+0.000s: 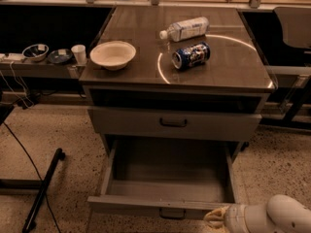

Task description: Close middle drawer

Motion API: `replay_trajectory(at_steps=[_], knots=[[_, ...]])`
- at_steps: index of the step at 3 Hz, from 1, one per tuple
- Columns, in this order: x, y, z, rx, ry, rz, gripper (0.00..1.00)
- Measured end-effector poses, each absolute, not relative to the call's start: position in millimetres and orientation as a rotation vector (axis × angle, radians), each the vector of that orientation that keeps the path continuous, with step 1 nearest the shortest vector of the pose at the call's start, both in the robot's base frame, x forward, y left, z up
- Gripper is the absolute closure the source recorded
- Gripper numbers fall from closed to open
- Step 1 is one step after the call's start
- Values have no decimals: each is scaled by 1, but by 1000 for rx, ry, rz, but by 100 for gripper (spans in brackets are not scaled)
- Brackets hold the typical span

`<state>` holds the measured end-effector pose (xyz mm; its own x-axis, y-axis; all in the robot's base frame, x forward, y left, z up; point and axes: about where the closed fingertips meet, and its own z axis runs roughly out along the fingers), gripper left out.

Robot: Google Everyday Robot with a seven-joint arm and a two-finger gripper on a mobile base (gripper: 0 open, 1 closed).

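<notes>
The grey cabinet (175,76) has its top drawer (146,123) shut. Below it the middle drawer (167,178) is pulled far out, a wide shallow empty box. Its low flat front (126,205) faces me, with a small dark handle (172,214) at the centre. My gripper (213,217) comes in from the bottom right on a white arm (277,220). Its tip is at the right end of the drawer front, level with the handle and just right of it. I cannot see whether it touches the front. The lowest drawer is hidden under the open one.
On the cabinet top lie a white bowl (112,55), a plastic bottle (187,29) on its side and a blue can (191,55) on its side. A low shelf at left holds small bowls (35,51) and a cup (78,53). A black pole (43,191) lies on the floor at left.
</notes>
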<state>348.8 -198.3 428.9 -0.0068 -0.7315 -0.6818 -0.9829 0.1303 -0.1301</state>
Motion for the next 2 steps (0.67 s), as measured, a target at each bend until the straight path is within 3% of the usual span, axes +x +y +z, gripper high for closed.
replay_trajectory(at_steps=[2], knots=[[376,-190,408,-1488,1827,518,100]])
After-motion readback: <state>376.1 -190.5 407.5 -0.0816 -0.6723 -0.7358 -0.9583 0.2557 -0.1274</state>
